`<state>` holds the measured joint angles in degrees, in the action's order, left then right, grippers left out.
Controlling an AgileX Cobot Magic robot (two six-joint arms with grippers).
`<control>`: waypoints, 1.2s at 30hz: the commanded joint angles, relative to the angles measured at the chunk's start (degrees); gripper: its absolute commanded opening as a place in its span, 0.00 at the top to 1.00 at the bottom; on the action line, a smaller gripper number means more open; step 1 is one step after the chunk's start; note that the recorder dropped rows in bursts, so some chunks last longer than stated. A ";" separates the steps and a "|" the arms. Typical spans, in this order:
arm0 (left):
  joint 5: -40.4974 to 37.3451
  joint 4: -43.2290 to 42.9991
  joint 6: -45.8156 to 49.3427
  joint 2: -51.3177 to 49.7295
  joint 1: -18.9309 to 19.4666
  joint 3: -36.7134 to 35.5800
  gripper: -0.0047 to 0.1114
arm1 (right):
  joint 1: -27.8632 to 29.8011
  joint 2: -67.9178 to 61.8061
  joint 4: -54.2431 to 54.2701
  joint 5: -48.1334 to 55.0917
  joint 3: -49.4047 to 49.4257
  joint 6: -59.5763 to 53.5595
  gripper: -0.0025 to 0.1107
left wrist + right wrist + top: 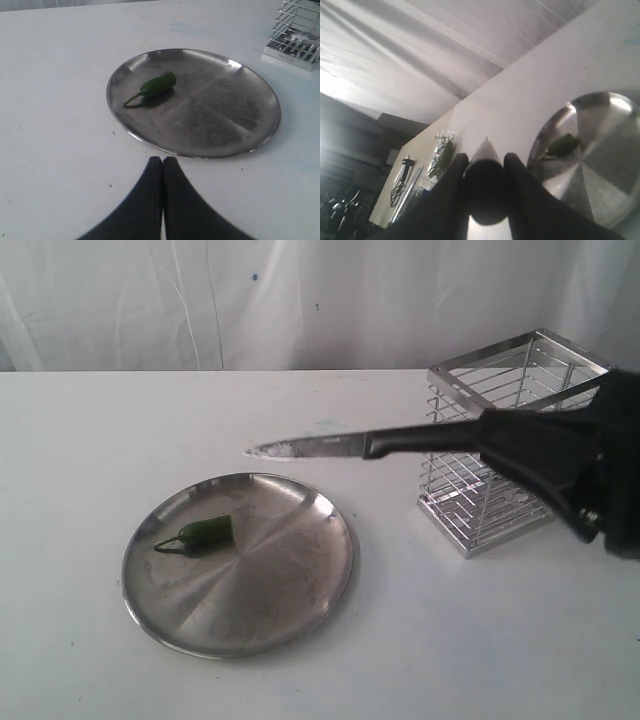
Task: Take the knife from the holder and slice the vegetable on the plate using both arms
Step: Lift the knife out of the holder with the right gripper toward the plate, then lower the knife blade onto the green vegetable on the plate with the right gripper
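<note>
Left gripper (162, 162) closed tight and empty, plate (225, 120) just ahead of its tips, vegetable (157, 85) laid on the plate's left part, open table (50, 100) around, knife (330, 446) clamped by the handle in the right gripper (490, 435), blade level by the plate's far rim, holder (470, 520) just behind those jaws.

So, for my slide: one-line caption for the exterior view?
Right jaws hold the knife roughly level, clear of the holder; the vegetable lies on the plate.
</note>
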<state>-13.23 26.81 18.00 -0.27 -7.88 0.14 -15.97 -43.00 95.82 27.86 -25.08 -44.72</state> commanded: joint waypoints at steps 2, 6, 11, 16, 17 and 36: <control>-0.15 0.77 0.04 0.27 -0.37 -0.14 0.96 | -0.10 -2.96 4.13 1.06 3.41 -4.06 0.98; -0.15 0.77 0.04 0.27 -0.37 -0.14 0.96 | -0.10 -3.23 4.13 1.22 3.40 -9.34 0.98; -0.15 0.77 0.04 0.27 -0.37 -0.14 0.96 | -0.10 -3.23 4.13 2.73 3.40 -24.46 0.98; -0.15 0.77 0.04 0.27 -0.37 -0.14 0.96 | -0.10 -3.23 4.13 4.80 3.40 -32.09 0.98; -0.15 0.77 0.04 0.27 -0.37 -0.14 0.96 | -0.10 -3.23 4.13 5.90 3.40 -34.23 0.98; -0.15 0.77 0.04 0.27 -0.37 -0.14 0.96 | -0.10 -5.37 4.13 15.61 3.66 -47.15 0.98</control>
<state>-13.23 26.81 18.00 -0.27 -7.88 0.14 -15.97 -47.06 99.60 38.39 -21.68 -90.87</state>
